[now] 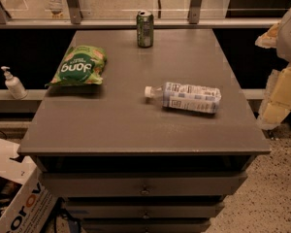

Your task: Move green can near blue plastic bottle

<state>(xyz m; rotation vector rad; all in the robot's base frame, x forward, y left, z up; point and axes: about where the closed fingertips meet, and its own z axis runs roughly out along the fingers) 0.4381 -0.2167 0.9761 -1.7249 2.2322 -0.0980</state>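
Note:
The green can (145,28) stands upright at the far edge of the grey table (111,130), near the middle. The blue plastic bottle (184,97) lies on its side right of the table's centre, its white cap pointing left. The can is well behind the bottle and a little to its left, with bare table between them. My gripper (282,76) is at the right edge of the view, off the table's right side and level with the bottle. It is far from the can and holds nothing that I can see.
A flat green snack bag (79,65) lies on the table's left part. A small white pump bottle (12,83) stands on a ledge to the left. A railing with glass runs behind the table. Drawers are below the front edge, and a cardboard box (24,203) sits at the lower left.

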